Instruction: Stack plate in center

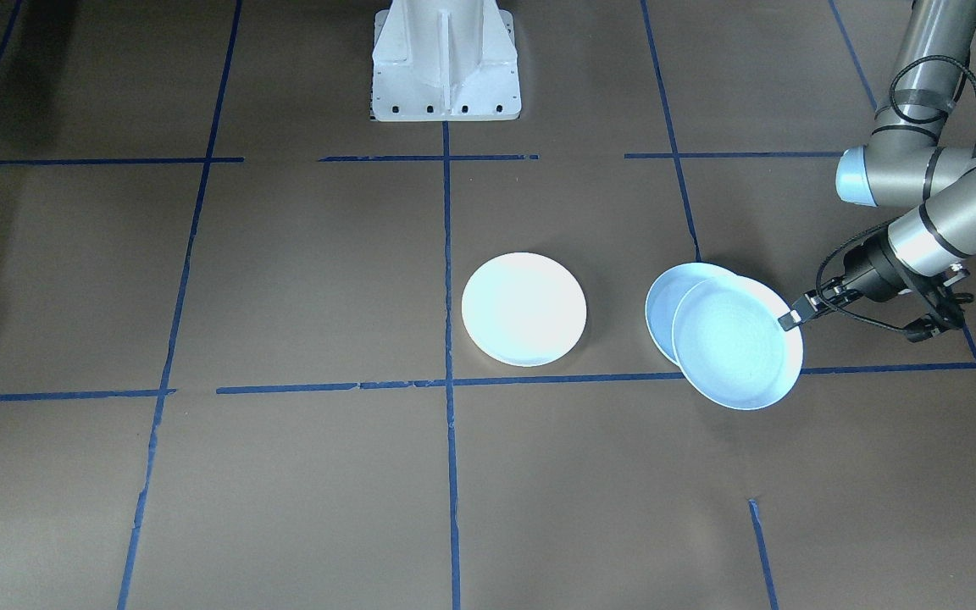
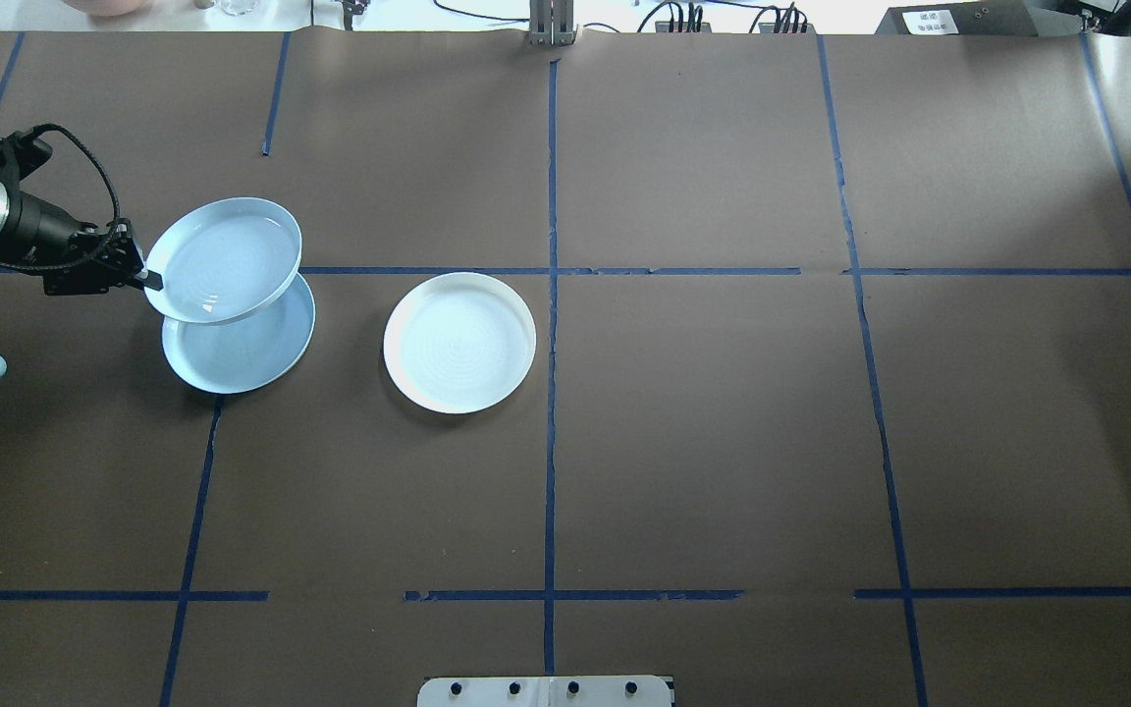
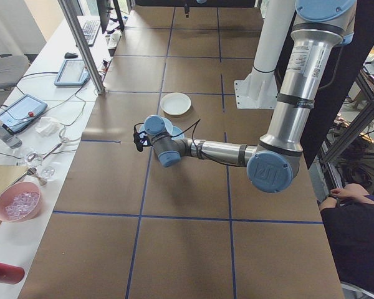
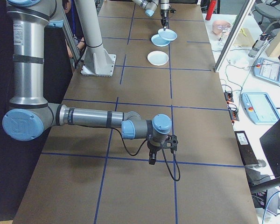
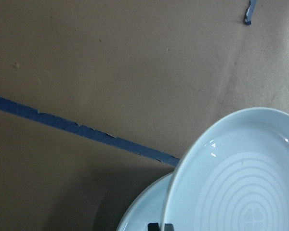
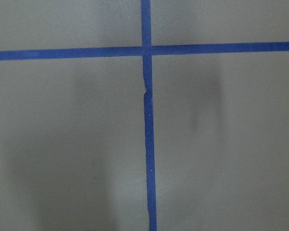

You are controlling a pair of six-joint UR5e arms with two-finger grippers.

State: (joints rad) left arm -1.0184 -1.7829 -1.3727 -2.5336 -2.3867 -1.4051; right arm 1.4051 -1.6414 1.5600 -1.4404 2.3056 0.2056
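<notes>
One blue plate (image 2: 224, 258) in left gripper (image 2: 146, 280), above 2nd plate (image 2: 242, 349).

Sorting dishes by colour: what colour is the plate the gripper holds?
Pale blue plate, clearest in the overhead exterior view.

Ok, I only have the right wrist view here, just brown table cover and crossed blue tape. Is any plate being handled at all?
Observer: Yes. The left gripper is shut on the rim of a light blue plate, held off the table.
Reviewer: Over what?
Observer: It partly overlaps a second light blue plate lying on the table beneath it.
Reviewer: And the centre?
Observer: A white plate sits there alone, just to the robot's left of the middle tape line, with nothing stacked on it yet.
</notes>
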